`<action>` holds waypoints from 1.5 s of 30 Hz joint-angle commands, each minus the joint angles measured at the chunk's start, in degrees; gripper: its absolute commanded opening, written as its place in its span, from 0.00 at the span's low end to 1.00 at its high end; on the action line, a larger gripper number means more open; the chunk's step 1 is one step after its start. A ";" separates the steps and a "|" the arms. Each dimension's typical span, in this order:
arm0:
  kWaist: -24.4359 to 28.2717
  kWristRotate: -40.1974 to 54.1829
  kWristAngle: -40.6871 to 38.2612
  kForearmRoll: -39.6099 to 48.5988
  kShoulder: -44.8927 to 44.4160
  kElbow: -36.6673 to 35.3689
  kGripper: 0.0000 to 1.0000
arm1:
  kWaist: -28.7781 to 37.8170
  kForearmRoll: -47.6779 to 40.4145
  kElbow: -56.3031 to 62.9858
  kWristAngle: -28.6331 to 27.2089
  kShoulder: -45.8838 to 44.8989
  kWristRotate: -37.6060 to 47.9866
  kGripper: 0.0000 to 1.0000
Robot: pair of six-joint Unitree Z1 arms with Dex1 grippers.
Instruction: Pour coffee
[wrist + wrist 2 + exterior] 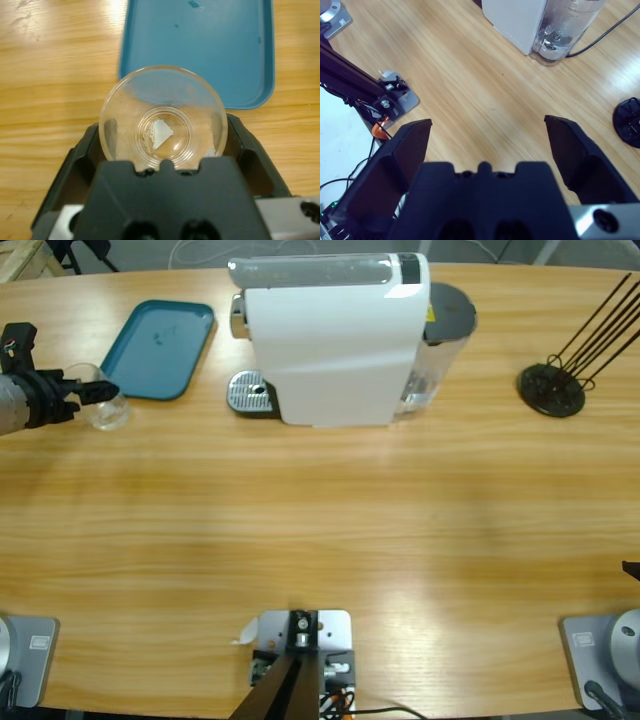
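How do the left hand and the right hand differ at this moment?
The left hand has a clear glass between its jaws, which lie against the glass's sides; the right hand holds nothing and its jaws stand wide apart. The left hand is beside the teal tray; the right hand hangs over bare table, facing the coffee machine. Both have black jaws.

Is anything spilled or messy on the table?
No spill shows. The glass between the left gripper's jaws looks empty, standing on the wood just off the teal tray. The tray has a few small dark specks. The coffee machine stands upright.
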 commanded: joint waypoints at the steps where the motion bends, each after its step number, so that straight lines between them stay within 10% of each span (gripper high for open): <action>1: -0.54 1.65 -3.88 -0.61 3.11 1.76 0.23 | -0.26 -0.77 2.34 0.60 -0.76 -0.23 0.99; 16: -4.80 10.85 -28.40 12.65 -10.39 -9.86 0.24 | -0.26 -1.21 2.63 0.55 -2.39 -0.32 0.99; 45: -10.39 24.31 -26.70 16.35 13.15 -26.44 0.25 | -0.68 -1.14 2.70 0.73 -2.87 -0.32 0.98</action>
